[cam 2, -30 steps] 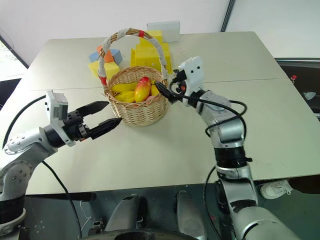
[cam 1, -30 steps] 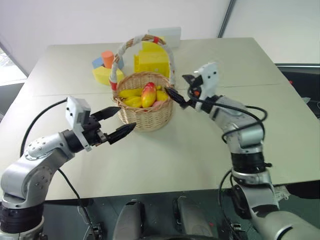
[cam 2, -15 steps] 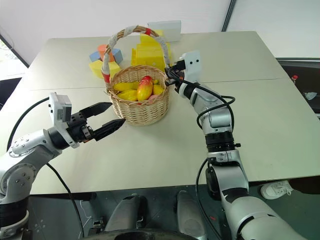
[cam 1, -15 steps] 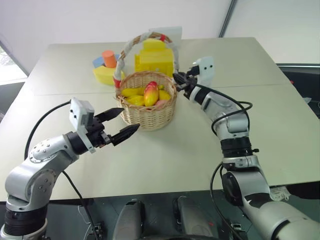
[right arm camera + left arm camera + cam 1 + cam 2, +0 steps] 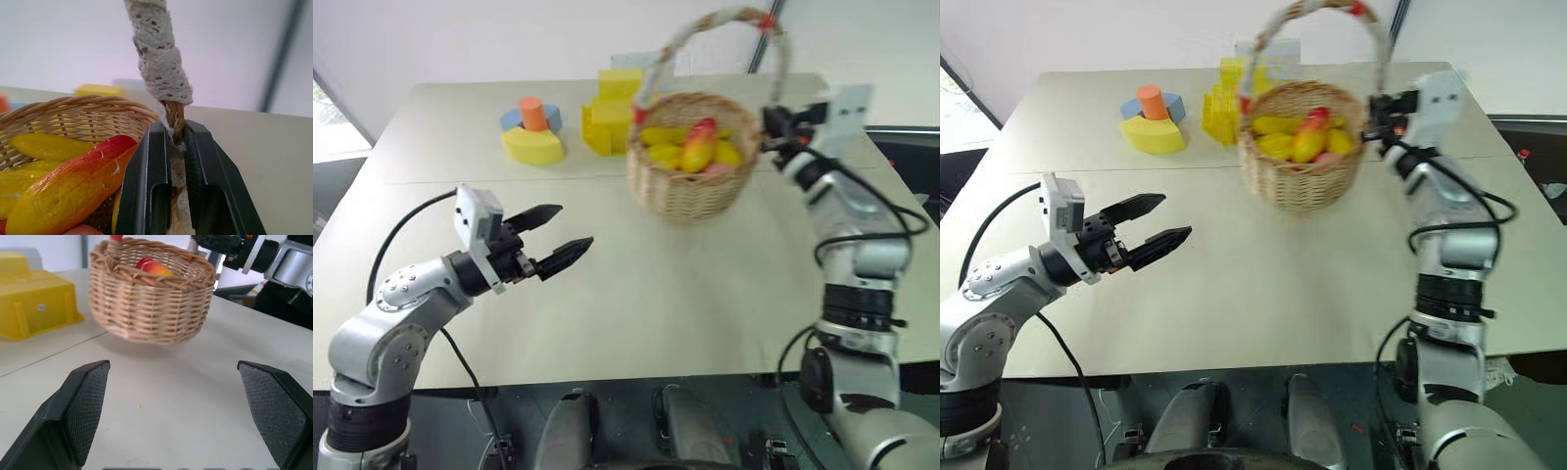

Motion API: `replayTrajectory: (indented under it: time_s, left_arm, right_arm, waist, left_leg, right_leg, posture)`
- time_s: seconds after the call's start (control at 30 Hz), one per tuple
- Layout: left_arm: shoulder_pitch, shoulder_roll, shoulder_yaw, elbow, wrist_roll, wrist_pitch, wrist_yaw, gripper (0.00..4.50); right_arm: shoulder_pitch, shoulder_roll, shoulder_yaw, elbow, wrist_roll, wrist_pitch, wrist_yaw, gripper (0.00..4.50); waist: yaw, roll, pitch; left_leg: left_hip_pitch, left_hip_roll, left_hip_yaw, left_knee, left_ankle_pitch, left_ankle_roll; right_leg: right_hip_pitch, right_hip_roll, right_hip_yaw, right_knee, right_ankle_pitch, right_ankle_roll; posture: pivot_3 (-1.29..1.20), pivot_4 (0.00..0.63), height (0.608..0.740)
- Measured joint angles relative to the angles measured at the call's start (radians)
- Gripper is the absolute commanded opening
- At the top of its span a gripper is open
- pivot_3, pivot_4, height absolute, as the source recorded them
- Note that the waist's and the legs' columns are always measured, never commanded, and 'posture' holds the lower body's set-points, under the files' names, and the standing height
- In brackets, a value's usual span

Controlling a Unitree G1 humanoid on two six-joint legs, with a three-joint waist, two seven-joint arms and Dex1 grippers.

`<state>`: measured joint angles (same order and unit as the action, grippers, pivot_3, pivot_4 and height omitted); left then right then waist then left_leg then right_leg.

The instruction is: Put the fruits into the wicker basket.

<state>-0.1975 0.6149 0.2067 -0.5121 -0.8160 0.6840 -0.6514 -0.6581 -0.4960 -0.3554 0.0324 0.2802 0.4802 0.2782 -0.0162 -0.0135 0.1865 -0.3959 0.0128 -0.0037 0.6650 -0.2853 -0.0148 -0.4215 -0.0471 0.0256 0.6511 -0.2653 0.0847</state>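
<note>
Wicker basket (image 5: 690, 162) sitting toward the right side of the table (image 5: 636, 294), looking tilted and perhaps lifted off the surface, though hard to be sure through the blur. Already holding the fruits: the red-ended mango (image 5: 698, 147) and yellow pieces (image 5: 658, 136) piled inside, a pink-red curve peeking at the bottom of the right wrist view. Judging the task as essentially done, with no loose fruit lying on the bare tabletop. Right gripper (image 5: 177, 147) clenching the base of the wrapped handle (image 5: 159, 58). Left gripper (image 5: 553, 235) hanging spread wide and empty, well apart from the basket. Yellow blocks (image 5: 612, 116) and the orange cylinder (image 5: 533, 113) standing at the far side. Counting the fruits exactly not possible; basket's bottom contents staying hidden by its rim.
</note>
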Motion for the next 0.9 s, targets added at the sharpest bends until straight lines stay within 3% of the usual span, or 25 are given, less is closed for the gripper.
replayTrajectory:
  time_s: [0.27, 0.3, 0.37, 0.57, 0.77, 0.9]
  left_arm:
    - [-0.051, -0.02, -0.037, 0.04, 0.022, -0.017, -0.004, 4.5]
    - [-0.051, -0.02, -0.037, 0.04, 0.024, -0.02, -0.004, 4.5]
    - [-0.051, -0.02, -0.037, 0.041, 0.033, -0.023, -0.004, 4.5]
    - [-0.031, -0.026, -0.034, 0.042, 0.042, -0.024, 0.007, 4.5]
    - [0.037, -0.024, 0.01, 0.066, 0.09, -0.029, 0.07, 4.5]
    - [0.173, 0.012, 0.099, 0.134, 0.164, -0.076, 0.086, 4.5]
  right_arm:
    - [0.016, -0.088, -0.111, 0.235, -0.045, -0.097, -0.094, 0.05]
    - [0.022, -0.088, -0.113, 0.255, -0.045, -0.111, -0.094, 0.73]
    - [0.033, -0.088, -0.118, 0.269, -0.042, -0.119, -0.097, 1.31]
    - [0.074, -0.091, -0.124, 0.226, -0.038, -0.121, -0.097, 4.42]
    - [0.222, -0.143, -0.132, 0.083, -0.017, -0.134, -0.02, 4.42]
    - [0.439, -0.217, -0.142, -0.078, 0.067, -0.16, 0.214, 4.42]
  waist:
    - [-0.011, 0.001, 0.0]
    - [-0.011, 0.001, 0.0]
    - [-0.009, 0.001, 0.0]
    - [-0.002, 0.001, 0.0]
    - [0.003, 0.001, 0.0]
    - [-0.003, 0.001, 0.0]
  left_leg:
    - [0.002, 0.001, 0.003, -0.001, 0.0, 0.0]
    - [0.002, 0.001, 0.003, -0.001, 0.0, 0.0]
    - [0.002, 0.002, 0.003, -0.001, 0.0, 0.0]
    - [0.002, 0.002, 0.003, -0.001, 0.0, 0.0]
    - [0.002, 0.002, 0.002, -0.001, 0.0, 0.0]
    - [0.003, 0.003, 0.002, -0.001, 0.0, 0.001]
  right_leg:
    - [0.0, 0.003, 0.003, 0.001, 0.0, 0.0]
    - [0.0, 0.003, 0.003, 0.001, 0.0, 0.0]
    - [0.0, 0.003, 0.003, 0.001, 0.0, 0.0]
    - [0.0, 0.002, 0.003, 0.001, 0.0, 0.0]
    - [0.001, 0.002, 0.003, 0.0, 0.0, 0.0]
    - [0.002, 0.002, 0.003, 0.0, 0.0, 0.0]
  posture:
    - [0.0, 0.15, 0.74]
    - [0.0, 0.15, 0.74]
    - [0.0, 0.15, 0.74]
    - [0.0, 0.15, 0.74]
    - [0.0, 0.15, 0.74]
    - [0.0, 0.15, 0.74]
